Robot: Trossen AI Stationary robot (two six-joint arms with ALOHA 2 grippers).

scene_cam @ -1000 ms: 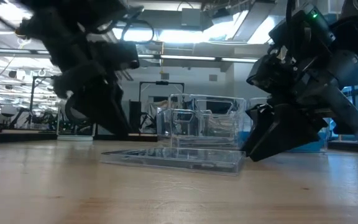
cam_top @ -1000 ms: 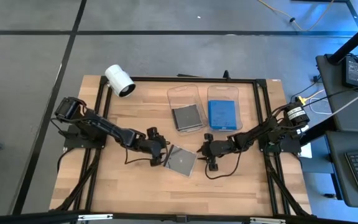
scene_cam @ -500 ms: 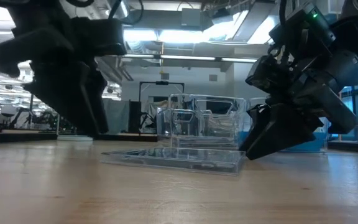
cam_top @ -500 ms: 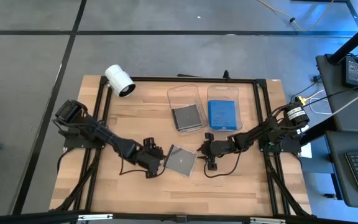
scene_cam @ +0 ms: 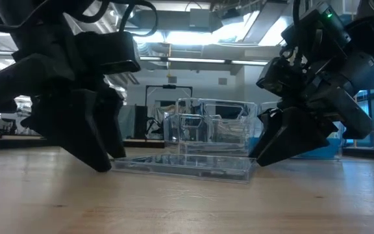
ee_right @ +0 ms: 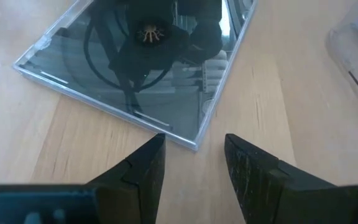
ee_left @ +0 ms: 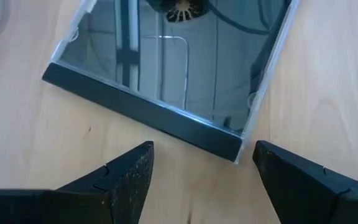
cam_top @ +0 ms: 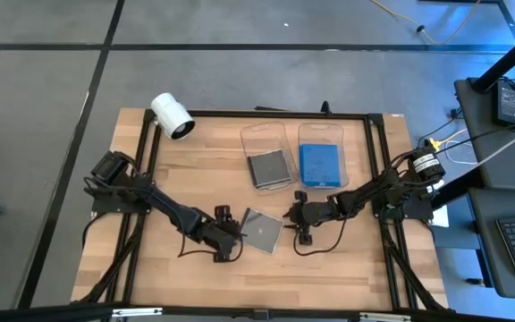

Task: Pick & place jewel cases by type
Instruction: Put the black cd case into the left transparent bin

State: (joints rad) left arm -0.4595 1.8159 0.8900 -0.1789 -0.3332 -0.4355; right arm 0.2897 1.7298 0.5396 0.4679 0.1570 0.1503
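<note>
A dark jewel case [cam_top: 262, 231] lies flat on the wooden table [cam_top: 150, 268], near the middle, between the two grippers. In the left wrist view its black spine edge [ee_left: 143, 113] faces the left gripper's fingers.

The left gripper [cam_top: 225, 244] sits low by the case's left side. A second ago it was up beside the case's upper left edge; since then it has swung down toward the near edge of the table and now points at the case from there. Its fingers [ee_left: 124, 180] are spread wide and hold nothing.

The right gripper [cam_top: 299, 222] is low at the case's right side, just about where it was before. Its fingers [ee_right: 143, 167] are a little way apart, with one corner of the case just in front of the gap. It holds nothing.

Farther back stand two clear tubs. The left tub [cam_top: 266, 141] holds another dark jewel case [cam_top: 270, 169]. The right tub [cam_top: 322, 134] holds a blue jewel case [cam_top: 320, 164]. A white cylinder [cam_top: 172, 116] lies at the far left corner.
</note>
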